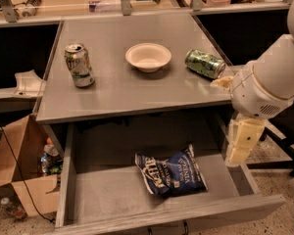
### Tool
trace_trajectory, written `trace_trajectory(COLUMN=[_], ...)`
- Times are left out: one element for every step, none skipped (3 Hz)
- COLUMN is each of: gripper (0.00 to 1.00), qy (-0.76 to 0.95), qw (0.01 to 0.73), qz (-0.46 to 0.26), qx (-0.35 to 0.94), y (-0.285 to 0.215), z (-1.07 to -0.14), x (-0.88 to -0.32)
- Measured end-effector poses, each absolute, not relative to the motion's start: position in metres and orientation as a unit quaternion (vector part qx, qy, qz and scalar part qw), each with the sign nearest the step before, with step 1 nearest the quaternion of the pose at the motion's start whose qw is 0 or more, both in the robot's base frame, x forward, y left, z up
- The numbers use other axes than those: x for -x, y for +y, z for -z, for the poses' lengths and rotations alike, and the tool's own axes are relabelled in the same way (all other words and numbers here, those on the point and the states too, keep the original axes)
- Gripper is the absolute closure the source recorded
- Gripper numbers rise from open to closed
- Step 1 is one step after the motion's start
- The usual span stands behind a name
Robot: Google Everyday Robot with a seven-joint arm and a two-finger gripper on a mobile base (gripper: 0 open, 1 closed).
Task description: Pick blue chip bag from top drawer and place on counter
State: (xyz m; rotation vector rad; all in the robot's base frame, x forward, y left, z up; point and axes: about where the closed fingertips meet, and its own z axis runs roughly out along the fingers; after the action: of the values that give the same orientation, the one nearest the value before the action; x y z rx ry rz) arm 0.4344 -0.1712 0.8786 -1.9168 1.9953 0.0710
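Observation:
The blue chip bag (170, 176) lies flat in the open top drawer (100, 195), right of the drawer's middle, white lettering up. The counter (122, 89) spans the view above the drawer. My gripper (237, 154) hangs down from the white arm (267, 82) at the right. It is above the drawer's right side wall, to the right of the bag and apart from it. It holds nothing that I can see.
On the counter stand an upright green can (79, 65) at left and a white bowl (148, 57) in the middle; a second green can (205, 63) lies on its side near the right edge, close to my arm. A cardboard box (19, 165) sits on the floor at left.

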Motion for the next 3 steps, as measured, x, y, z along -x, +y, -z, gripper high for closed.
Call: trace_trajectory(gripper=[0.0,0.0,0.0], qy=[0.705,0.705,0.704], qw=[0.192,0.192,0.193], qz=[-0.065,-0.065,-0.083], qx=[0.679,0.679,0.678], y=[-0.148,-0.148,-0.137], z=[-0.842,-0.842,-0.818], x=[-0.422,-0.422,-0.422])
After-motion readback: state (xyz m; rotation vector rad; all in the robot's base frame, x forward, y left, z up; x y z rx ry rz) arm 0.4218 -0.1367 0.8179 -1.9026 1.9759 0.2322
